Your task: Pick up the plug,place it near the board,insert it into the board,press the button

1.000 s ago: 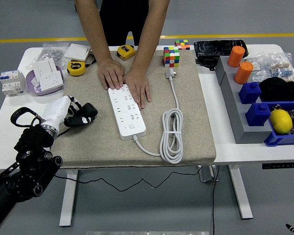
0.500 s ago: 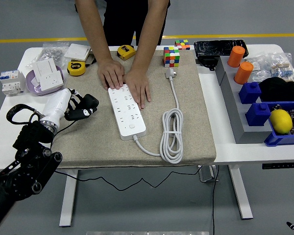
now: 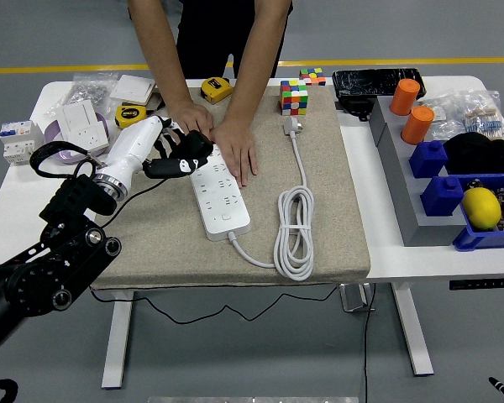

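the robot's left hand (image 3: 178,155), black fingers curled and gripping a black plug, hovered over the far-left end of the white power strip (image 3: 217,189), which lay on a beige mat (image 3: 319,227) on the white table (image 3: 17,210). a person at the far side pressed both hands (image 3: 223,138) onto the strip's far end, apparently steadying it. the strip's own white plug (image 3: 291,126) lay untouched on the mat near the far edge, just in front of a colourful cube (image 3: 294,96), its white cable (image 3: 294,231) running toward the near side into a coil and back to the strip's near end. the right arm was out of view. by the look of it the first step, picking up the plug, had been done: the working hand held the plug at the strip, close to the person's hands. the next move would likely call for bringing the held plug down to the strip, then inserting it without snagging the cable.
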